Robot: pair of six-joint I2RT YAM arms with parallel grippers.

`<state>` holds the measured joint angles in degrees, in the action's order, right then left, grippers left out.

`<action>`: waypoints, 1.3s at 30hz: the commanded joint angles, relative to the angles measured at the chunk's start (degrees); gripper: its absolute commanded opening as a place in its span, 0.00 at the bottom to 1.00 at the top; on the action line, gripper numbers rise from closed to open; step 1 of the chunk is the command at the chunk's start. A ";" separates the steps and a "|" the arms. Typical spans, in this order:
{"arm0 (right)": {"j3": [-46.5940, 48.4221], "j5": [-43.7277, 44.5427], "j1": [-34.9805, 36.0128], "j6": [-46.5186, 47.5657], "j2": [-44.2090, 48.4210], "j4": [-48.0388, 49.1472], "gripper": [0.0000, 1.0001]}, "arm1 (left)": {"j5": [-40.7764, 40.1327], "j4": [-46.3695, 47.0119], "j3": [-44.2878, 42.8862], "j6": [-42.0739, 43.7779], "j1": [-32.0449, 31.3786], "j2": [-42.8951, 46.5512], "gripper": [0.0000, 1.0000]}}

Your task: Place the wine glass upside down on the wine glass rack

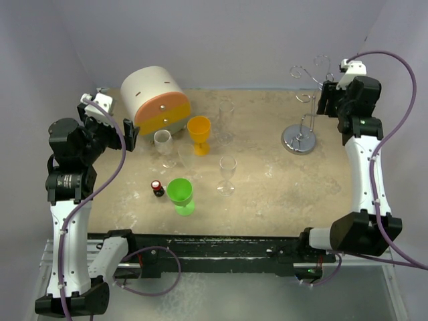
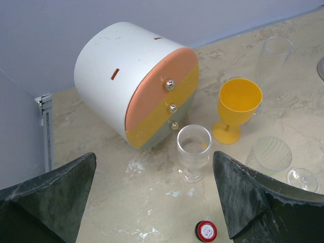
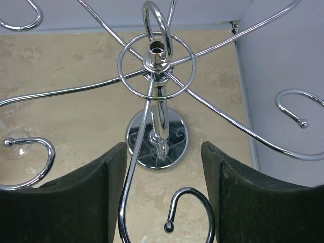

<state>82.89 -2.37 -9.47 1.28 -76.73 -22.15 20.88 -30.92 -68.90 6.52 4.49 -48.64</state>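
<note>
The wine glass rack (image 1: 299, 139) stands at the back right, its chrome base on the table and its curly arms (image 3: 157, 55) spread below my right wrist. The left loop is empty; the clear round glass foot (image 3: 14, 145) seen by it belongs to a glass on the table. My right gripper (image 3: 164, 152) hovers over the rack's near side (image 1: 326, 100). It is open, with one hooked arm (image 3: 195, 197) between its fingers and nothing held. Far off at the left, my left gripper (image 2: 154, 162) is wide open and empty above the table (image 1: 129, 136).
Clear stemmed glasses (image 1: 227, 174) (image 1: 226, 120) (image 1: 163, 144) stand mid-table with an orange goblet (image 1: 198, 134) and a green goblet (image 1: 180, 195). A small red-capped bottle (image 2: 206, 231) sits near them. A white drum-shaped drawer box (image 1: 155, 100) is at the back left. Walls close off the back and right.
</note>
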 commanded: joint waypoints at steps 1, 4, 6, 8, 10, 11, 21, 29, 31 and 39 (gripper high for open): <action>2.10 -2.19 -0.46 -0.84 0.88 0.50 0.61 | 1.52 2.63 -0.62 -0.73 0.54 0.56 0.99; 2.94 -1.96 -0.46 -0.30 0.63 0.11 0.56 | 1.53 2.66 -0.41 -0.72 0.54 0.79 0.99; 3.36 -1.65 -0.45 0.14 0.41 -0.06 0.52 | 1.53 2.71 -0.36 -0.73 0.52 0.88 0.99; 3.86 -1.61 -0.46 0.61 0.23 -0.46 0.48 | 1.57 2.78 -0.19 -0.64 0.52 0.91 0.99; 4.49 -1.67 -0.46 1.00 0.01 -0.90 0.47 | 1.74 2.88 -0.08 -0.64 0.53 0.93 0.99; 4.74 -1.67 -0.46 1.10 0.04 -1.04 0.48 | 1.79 2.88 -0.01 -0.64 0.52 0.96 0.99; 6.62 -0.75 -0.46 1.44 0.05 -2.49 0.66 | 2.23 3.12 0.33 -0.55 0.54 0.85 0.99; 6.93 -0.51 -0.46 1.82 0.10 -3.50 0.63 | 2.41 3.24 0.53 -0.59 0.53 0.95 0.99; 6.78 -0.28 -0.46 1.87 -0.15 -3.47 0.62 | 2.41 3.15 0.53 -0.59 0.58 1.01 0.99; 7.20 -2.13 -0.46 1.77 -0.71 -4.48 0.48 | 2.32 3.14 0.61 -0.46 0.56 1.11 0.99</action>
<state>87.42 -3.29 -9.76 2.59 -77.62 -26.76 22.20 -30.85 -68.53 6.55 4.49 -48.14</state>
